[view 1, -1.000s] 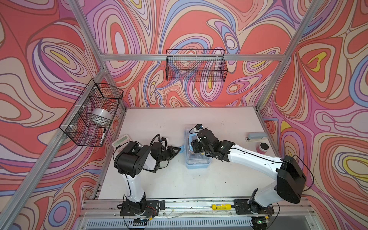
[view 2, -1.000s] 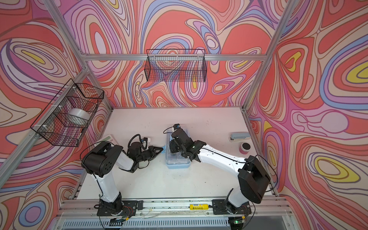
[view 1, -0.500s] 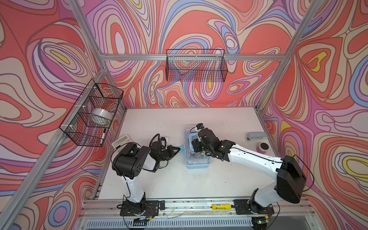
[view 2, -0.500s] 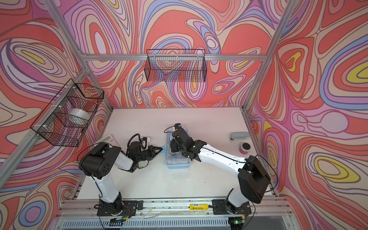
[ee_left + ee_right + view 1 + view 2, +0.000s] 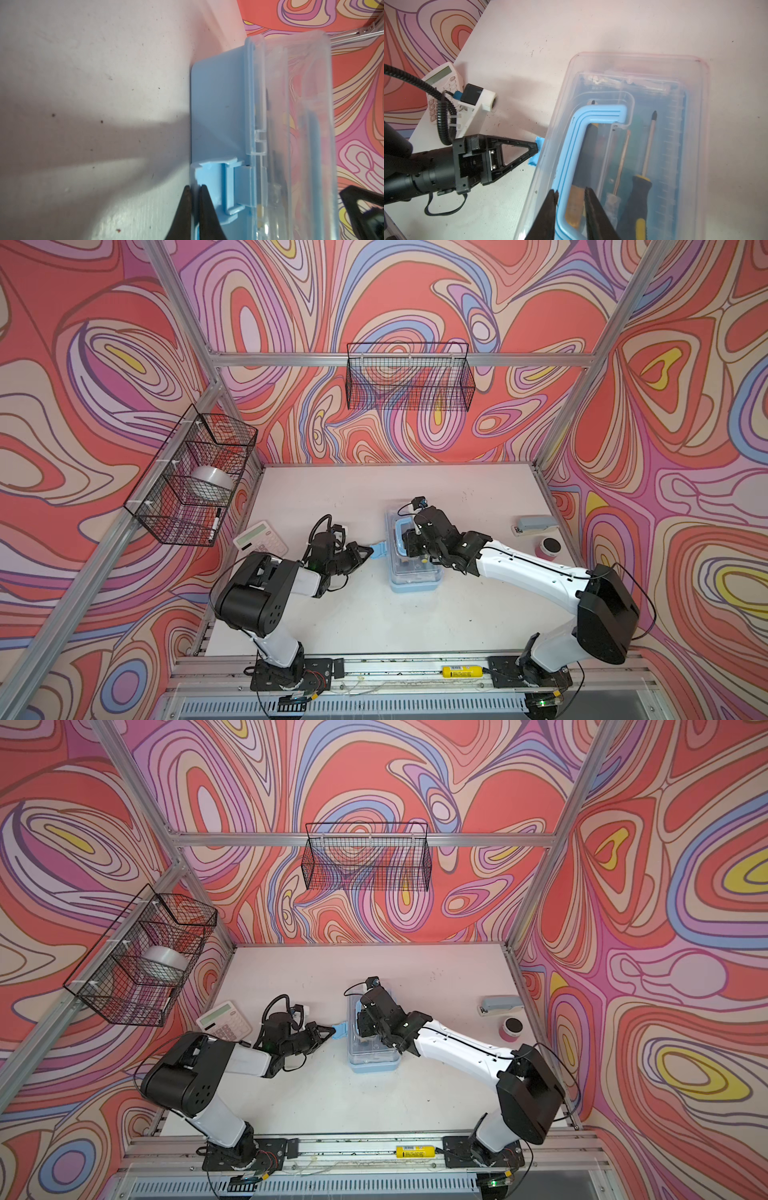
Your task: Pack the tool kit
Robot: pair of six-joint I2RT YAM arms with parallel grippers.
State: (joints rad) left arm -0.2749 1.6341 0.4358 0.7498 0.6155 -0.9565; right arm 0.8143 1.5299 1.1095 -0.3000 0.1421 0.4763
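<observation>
Pinching blue latch (image 5: pixel 209 182), left end effector (image 5: pixel 194 192).

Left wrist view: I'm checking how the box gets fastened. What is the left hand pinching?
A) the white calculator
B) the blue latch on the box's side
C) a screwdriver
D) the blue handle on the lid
B: the left hand is shut on the free edge of the blue latch, which sticks out from the side of the tool box.
</observation>
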